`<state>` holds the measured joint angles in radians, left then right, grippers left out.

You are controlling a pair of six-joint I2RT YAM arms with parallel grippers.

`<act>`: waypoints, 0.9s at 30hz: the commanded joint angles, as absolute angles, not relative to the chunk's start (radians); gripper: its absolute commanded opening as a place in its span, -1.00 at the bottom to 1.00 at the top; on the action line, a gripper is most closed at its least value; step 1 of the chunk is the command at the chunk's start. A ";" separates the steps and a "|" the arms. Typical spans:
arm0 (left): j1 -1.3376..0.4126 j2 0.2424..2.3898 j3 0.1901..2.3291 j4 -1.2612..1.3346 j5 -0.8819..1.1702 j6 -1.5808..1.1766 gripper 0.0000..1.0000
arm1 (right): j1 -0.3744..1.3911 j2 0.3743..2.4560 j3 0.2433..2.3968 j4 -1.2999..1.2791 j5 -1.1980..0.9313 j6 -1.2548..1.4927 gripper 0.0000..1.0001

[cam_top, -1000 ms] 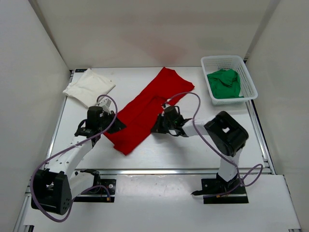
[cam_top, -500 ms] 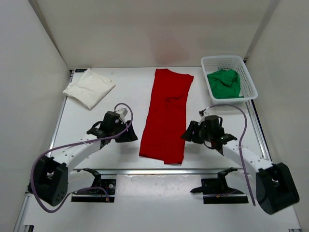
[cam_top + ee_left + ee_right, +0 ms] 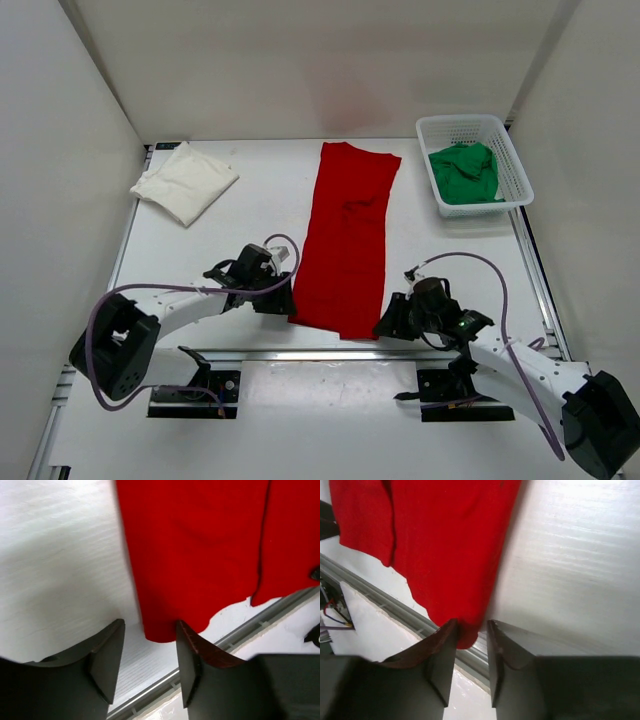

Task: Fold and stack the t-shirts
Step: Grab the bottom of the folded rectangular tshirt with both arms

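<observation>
The bright red t-shirt (image 3: 345, 240) lies flat as a long strip from the back of the table to its near edge. It also shows in the left wrist view (image 3: 200, 545) and the right wrist view (image 3: 440, 540). My left gripper (image 3: 285, 303) is open at the strip's near left corner, and that corner lies between its jaws (image 3: 150, 625). My right gripper (image 3: 385, 325) is open at the near right corner, with the cloth tip between its jaws (image 3: 471, 623). The cream-white t-shirt (image 3: 185, 180) lies folded at the back left. The green t-shirt (image 3: 463, 172) sits bunched in the basket.
The white mesh basket (image 3: 465, 120) stands at the back right corner. A metal rail (image 3: 330, 352) runs along the table's near edge, just below the red strip's end. White walls enclose the table on the left, back and right.
The red t-shirt went from lying diagonally to a straight strip. Both grippers moved from its sides toward the near edge and now sit at its near corners.
</observation>
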<state>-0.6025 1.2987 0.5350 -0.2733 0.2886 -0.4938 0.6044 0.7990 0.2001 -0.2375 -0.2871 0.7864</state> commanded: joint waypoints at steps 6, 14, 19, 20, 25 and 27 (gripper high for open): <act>-0.617 1.339 0.528 -0.247 0.400 -0.469 -0.04 | 0.660 0.802 0.169 -0.229 -0.270 0.874 -0.77; -0.620 1.270 0.505 -0.265 0.405 -0.486 -1.00 | 0.693 0.733 0.167 -0.293 -0.261 0.902 -1.00; -0.595 1.111 0.502 -0.398 0.420 -0.503 -1.00 | 0.758 0.715 0.265 -0.386 -0.226 0.893 -0.99; -0.574 1.097 0.544 -0.426 0.422 -0.508 -1.00 | 0.709 0.718 0.303 -0.394 -0.238 0.867 -1.00; -0.532 1.212 0.815 -0.396 0.399 -0.549 -1.00 | 0.366 0.891 0.457 -0.324 -0.400 0.596 -1.00; -0.508 1.338 0.898 -0.322 0.367 -0.570 -1.00 | 0.318 0.998 0.556 -0.272 -0.405 0.537 -1.00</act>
